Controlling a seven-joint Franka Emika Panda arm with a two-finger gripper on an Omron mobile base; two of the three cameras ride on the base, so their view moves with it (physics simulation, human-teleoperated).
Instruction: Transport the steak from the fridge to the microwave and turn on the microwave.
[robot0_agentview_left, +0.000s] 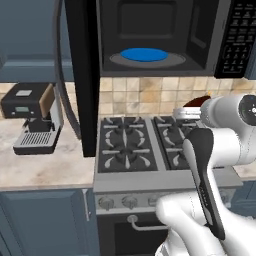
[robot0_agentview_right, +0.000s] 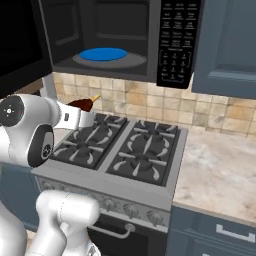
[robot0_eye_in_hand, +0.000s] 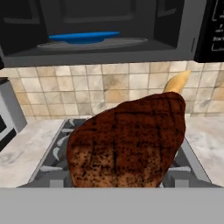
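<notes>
Left of the jaws, on the pale marbled counter (robot0_agentview_left: 45, 167), stands a black and silver coffee machine (robot0_agentview_left: 32, 117); it plays no part here. Next comes the open black door (robot0_agentview_left: 82, 75) of the large black microwave (robot0_agentview_right: 120, 35), swung out and hanging to the left of the jaws. Above and ahead of the jaws lies the open cavity, with a round blue plate (robot0_agentview_left: 144, 54) resting on the glass turntable.

The two-finger gripper (robot0_agentview_right: 86, 111) is held over the black four-burner stove (robot0_agentview_right: 125, 147), below the level of the cavity floor. The reddish-brown grilled steak with its pale bone-like tip (robot0_eye_in_hand: 127, 142) sits right at the jaws, its bone end pointing away and up to the right. The jaws stand wide and appear clamped on the steak, although the finger tips themselves are hidden behind the meat.

Right of the cavity is the microwave's button panel (robot0_agentview_right: 177, 42), well above the jaws.

Judgement: the carry step is in hand, with the steak not yet inside. The next move calls for lifting to clear the cavity lip, reaching forward over the blue plate, then releasing.
</notes>
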